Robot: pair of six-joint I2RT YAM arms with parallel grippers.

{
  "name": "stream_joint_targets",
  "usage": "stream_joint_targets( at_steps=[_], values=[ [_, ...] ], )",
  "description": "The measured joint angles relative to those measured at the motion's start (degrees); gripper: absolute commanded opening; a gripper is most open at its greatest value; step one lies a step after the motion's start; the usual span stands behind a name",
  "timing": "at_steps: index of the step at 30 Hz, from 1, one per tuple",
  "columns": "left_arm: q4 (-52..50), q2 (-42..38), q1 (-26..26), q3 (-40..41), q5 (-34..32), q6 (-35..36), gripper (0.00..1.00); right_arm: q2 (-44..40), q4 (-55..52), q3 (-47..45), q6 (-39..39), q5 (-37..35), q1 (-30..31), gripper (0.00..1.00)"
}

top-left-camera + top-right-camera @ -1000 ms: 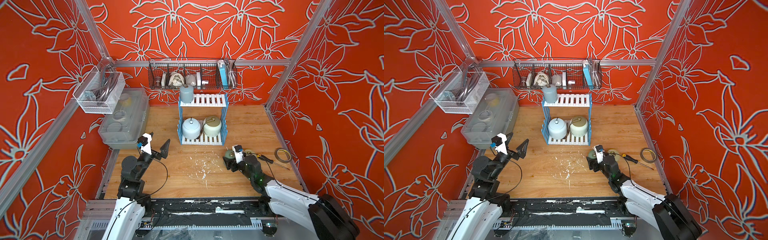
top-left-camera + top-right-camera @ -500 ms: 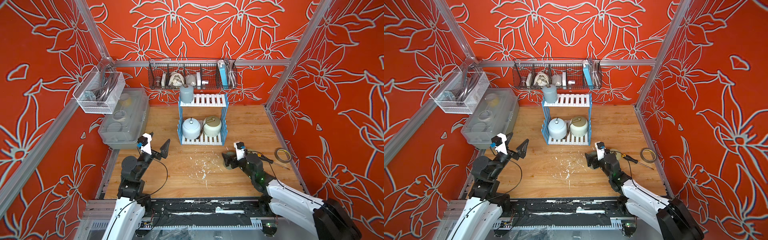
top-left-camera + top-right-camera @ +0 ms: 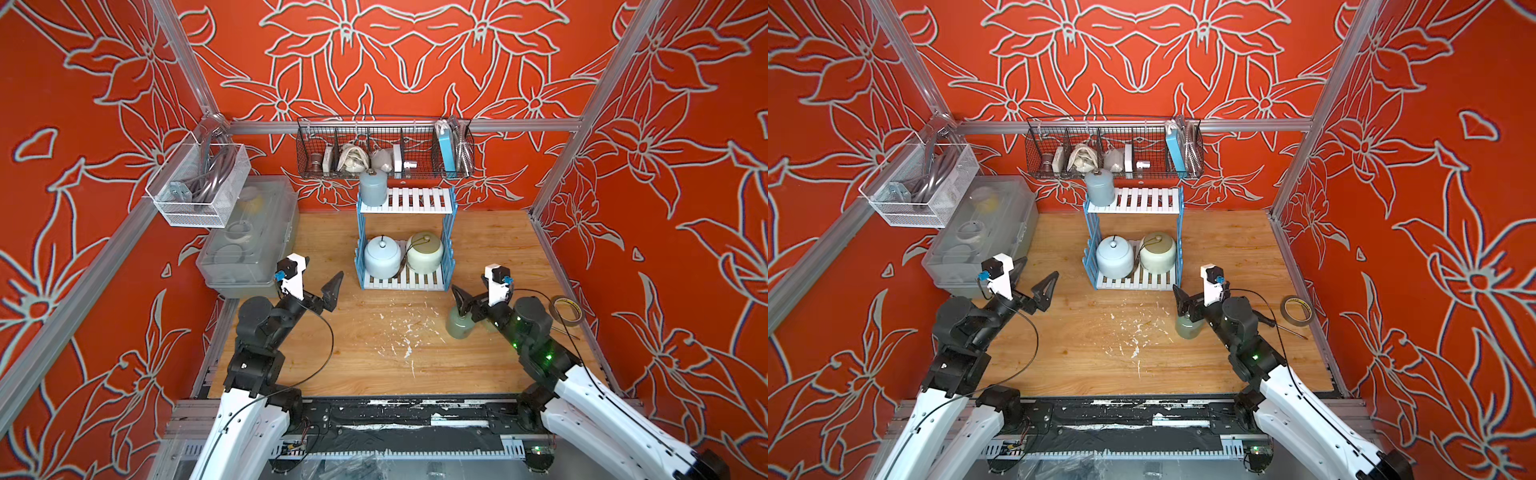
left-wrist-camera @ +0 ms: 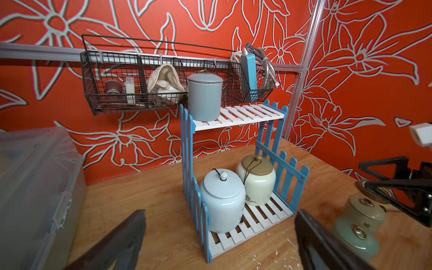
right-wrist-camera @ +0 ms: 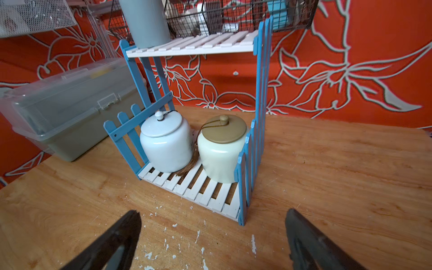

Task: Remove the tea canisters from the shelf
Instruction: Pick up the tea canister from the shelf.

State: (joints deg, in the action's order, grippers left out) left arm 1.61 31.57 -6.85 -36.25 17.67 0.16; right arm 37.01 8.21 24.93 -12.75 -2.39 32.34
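Observation:
The shelf (image 3: pixel 450 232) stands at the back middle of the table. A blue-grey canister (image 3: pixel 372 188) stands on its top tier. The lower tier holds a pale blue squat canister (image 3: pixel 382 257) and a cream one (image 3: pixel 424 252) side by side. A sage green canister (image 3: pixel 458 327) stands on the table in front of the shelf's right side, and the left wrist view shows a cream one (image 4: pixel 364 211) beside it. My right gripper (image 3: pixel 473 297) hangs open just above them, holding nothing. My left gripper (image 3: pixel 318 282) is open and empty, left of the shelf.
A black wire basket (image 3: pixel 384 149) hangs on the back wall above the shelf. A clear mesh basket (image 3: pixel 199 187) and a clear plastic box (image 3: pixel 249 237) stand at the left. A tape roll (image 3: pixel 565 309) and a screwdriver (image 3: pixel 1283 326) lie by the right wall.
My right gripper opened fully, left the sage green canister standing on the table and lifted off it. The left arm has risen slightly.

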Motion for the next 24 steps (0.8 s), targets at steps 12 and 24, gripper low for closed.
stream_joint_targets(
  at_steps=[12,24],
  values=[
    [-11.85,17.0,-1.4,-19.08,4.9,6.1,0.98,-3.3,-17.64,12.46,3.43,-6.1,-0.02,1.0],
    [-18.45,34.05,-1.84,-37.22,9.31,7.76,0.98,-9.53,-29.29,15.26,9.2,-12.57,-0.02,0.99]
  ],
)
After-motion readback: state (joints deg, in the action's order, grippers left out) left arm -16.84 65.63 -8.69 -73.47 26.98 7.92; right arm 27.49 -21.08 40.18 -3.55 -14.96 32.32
